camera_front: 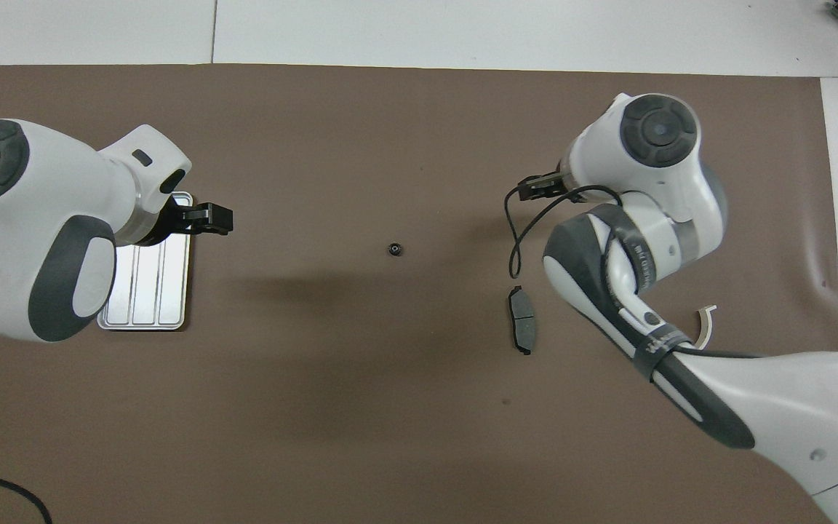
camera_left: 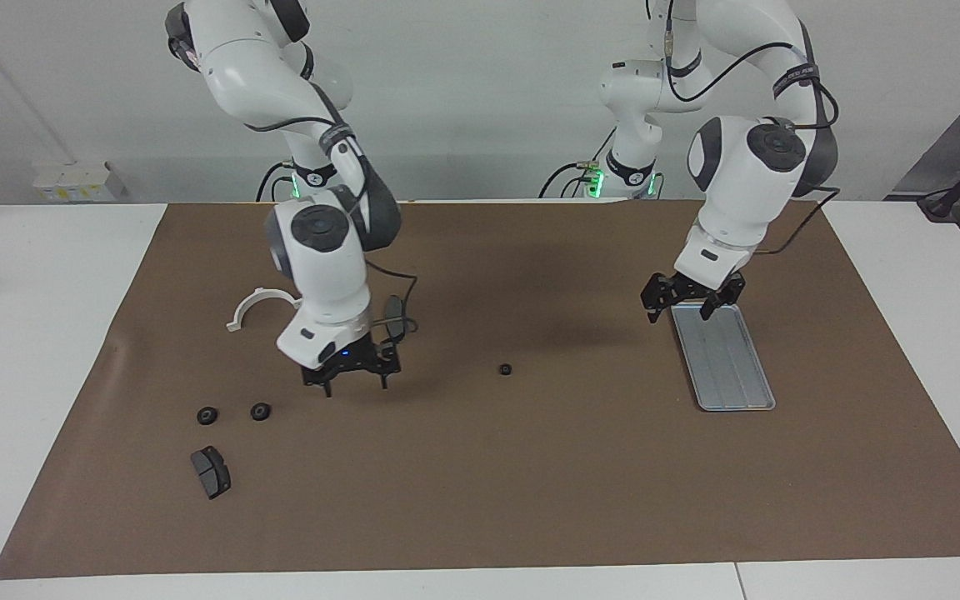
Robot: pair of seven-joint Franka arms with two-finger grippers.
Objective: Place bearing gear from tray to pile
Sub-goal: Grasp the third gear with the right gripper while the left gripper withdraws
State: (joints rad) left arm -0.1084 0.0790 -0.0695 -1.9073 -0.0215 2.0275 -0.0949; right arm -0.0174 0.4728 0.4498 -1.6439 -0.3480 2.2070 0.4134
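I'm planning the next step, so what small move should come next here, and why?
Probably bring the right gripper, open and empty above the mat, over the lone gear mid-mat and lower onto it. That gear lies apart from the pile of two gears beside a brake pad, and the tray under the open left gripper looks empty.

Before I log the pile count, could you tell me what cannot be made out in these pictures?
Overhead view: the right arm hides both pile gears and the pile's brake pad, and most of the white arch.
Facing view: the right end effector partly covers the middle brake pad.
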